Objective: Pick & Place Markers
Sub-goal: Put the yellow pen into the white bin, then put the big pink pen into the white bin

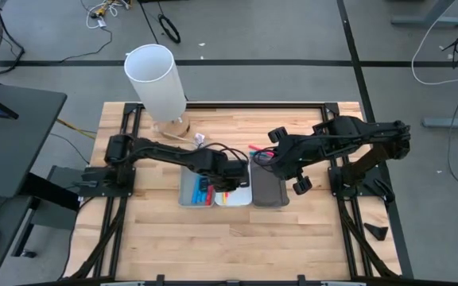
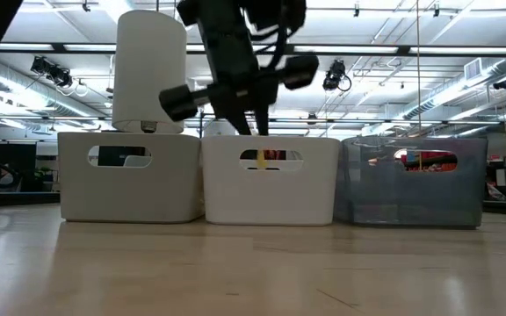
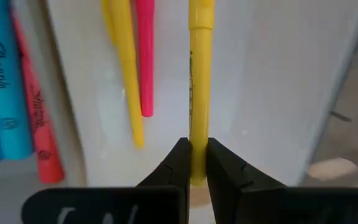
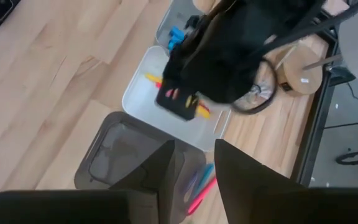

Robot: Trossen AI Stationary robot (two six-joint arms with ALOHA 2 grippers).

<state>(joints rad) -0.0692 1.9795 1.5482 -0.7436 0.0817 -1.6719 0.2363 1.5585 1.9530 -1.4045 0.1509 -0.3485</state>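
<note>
Pale, smooth wood-grain tabletop (image 1: 293, 238). Glossy plastic yellow marker (image 3: 198, 93) between matt black claw fingers (image 3: 174, 168). Smooth white plastic tray (image 3: 266, 87).

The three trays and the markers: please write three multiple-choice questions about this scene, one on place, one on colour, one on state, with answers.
1. The left hand is over which tray?
A. grey tray
B. middle white tray
C. no tray
2. The marker in the left hand is
A. yellow
B. blue
C. pink
3. The right hand is
A. shut on a marker
B. open
C. out of view

Answers: 1 B, the high view shows it there. 2 A, the left wrist view shows yellow between the fingers. 3 B, its fingers stand apart, holding nothing.
</note>
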